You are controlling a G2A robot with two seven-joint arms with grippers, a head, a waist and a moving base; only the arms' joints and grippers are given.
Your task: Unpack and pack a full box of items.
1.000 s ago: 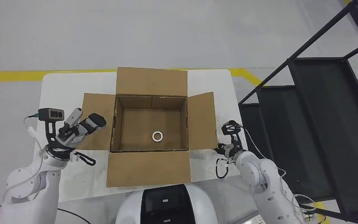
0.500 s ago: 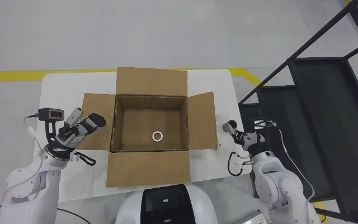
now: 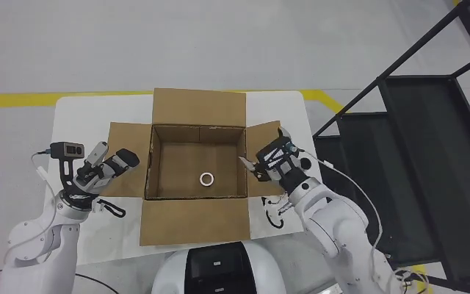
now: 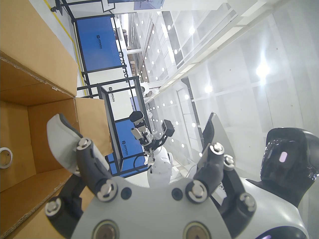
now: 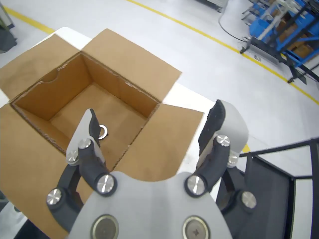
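Note:
An open cardboard box (image 3: 165,134) stands in the middle of the white table (image 3: 81,117), all flaps folded out. On its floor lies a small white ring, a tape roll (image 3: 207,178), also seen as the ring (image 5: 103,131) and the ring (image 4: 5,157). My right gripper (image 3: 258,159) hovers open over the box's right flap, at the box's right wall; its fingers (image 5: 90,125) are spread with nothing between them. My left gripper (image 3: 116,163) is open and empty above the left flap, tilted upward, with the box (image 4: 32,95) beside it.
A black metal stair frame (image 3: 396,140) stands just right of the table. A yellow floor line (image 3: 73,95) runs behind the table. Bare table shows at the left and right of the box.
The right arm swung in from the table's right edge to above the box's right flap. The left arm stayed still.

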